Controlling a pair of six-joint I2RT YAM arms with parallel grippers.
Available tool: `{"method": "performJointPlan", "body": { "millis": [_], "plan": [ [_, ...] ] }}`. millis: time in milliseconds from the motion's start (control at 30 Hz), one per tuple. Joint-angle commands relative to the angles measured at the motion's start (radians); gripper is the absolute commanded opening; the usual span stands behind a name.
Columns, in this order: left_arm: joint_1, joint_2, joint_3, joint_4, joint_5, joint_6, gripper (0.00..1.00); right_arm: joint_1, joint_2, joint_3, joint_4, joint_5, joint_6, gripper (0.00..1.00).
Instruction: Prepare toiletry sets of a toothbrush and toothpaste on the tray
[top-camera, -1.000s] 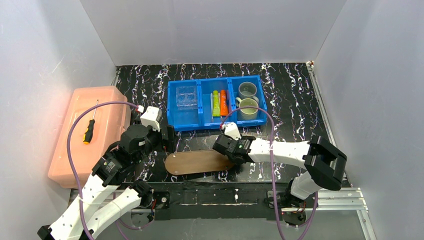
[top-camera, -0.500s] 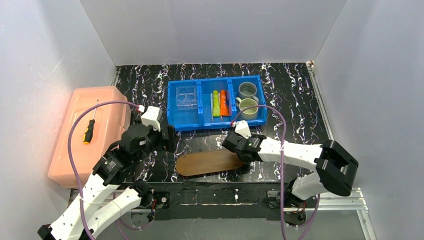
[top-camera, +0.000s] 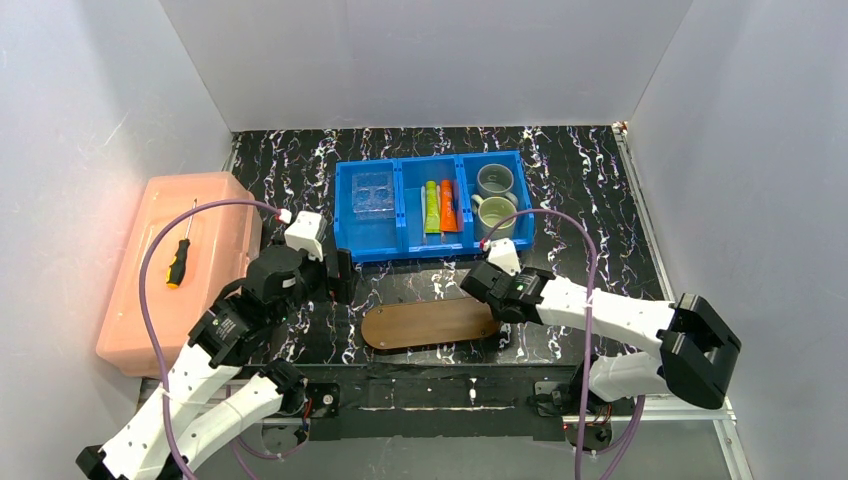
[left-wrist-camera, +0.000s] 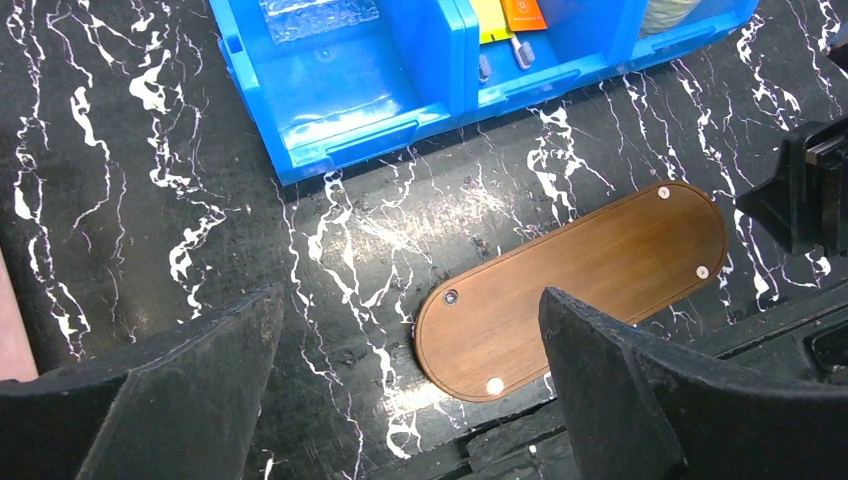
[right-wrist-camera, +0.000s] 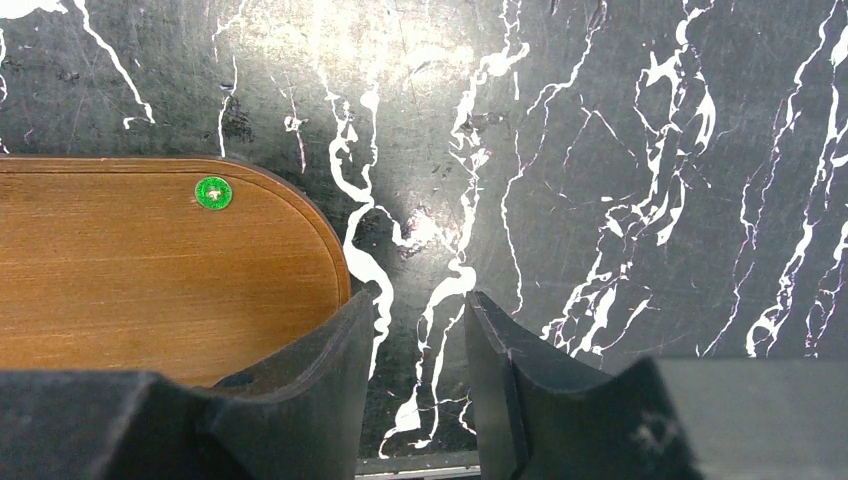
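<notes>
- Box on the far left: we've got a salmon-pink plastic box (top-camera: 190, 300) with a black-and-orange-handled screwdriver (top-camera: 178, 262) lying on its lid.
- Next over, the left gripper (left-wrist-camera: 408, 300) hangs above the black white-veined marble-look table (top-camera: 590, 200), between that box and the bin. Its jaws are spread as wide as they go with nothing in them, and its camera looks down past them at the tray.
- Then the blue three-compartment plastic bin (top-camera: 400, 246) at the back. Its left compartment holds a small clear plastic holder (top-camera: 373, 192).
- In the middle compartment the lime-green squeeze tube (top-camera: 431, 207) and orange squeeze tube (top-camera: 446, 205) lie side by side. The thin pale toothbrushes (left-wrist-camera: 483, 68) are in there too, with their brush ends by the front wall.
- In the right compartment the grey mug (top-camera: 495, 181) sits behind the green mug (top-camera: 497, 218).
- In front of the bin, near the table's near edge, lies the flat dark-brown wooden oblong tray (top-camera: 420, 325), slightly angled and well apart from the tubes and brushes.
- The right gripper (right-wrist-camera: 420, 296) sits at the tray's right rounded end, jaws partway apart with only table between them. Its left finger (right-wrist-camera: 330, 370) overlaps the tray's rim; we can't tell if it's pressing down.
</notes>
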Motion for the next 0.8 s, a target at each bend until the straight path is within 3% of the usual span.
{"method": "performJointPlan", "body": {
  "millis": [0, 333, 767],
  "plan": [
    [-0.004, 0.019, 0.017, -0.009, 0.019, -0.051, 0.99, -0.004, -0.039, 0.001, -0.031, 0.022, 0.018, 0.46],
    [-0.004, 0.026, 0.002, -0.121, 0.027, -0.226, 0.99, -0.004, -0.115, 0.048, -0.032, -0.004, 0.020, 0.49],
    [-0.003, 0.102, -0.133, -0.135, 0.126, -0.433, 0.99, -0.004, -0.237, -0.058, 0.083, -0.119, 0.051, 0.53]
  ]
}}
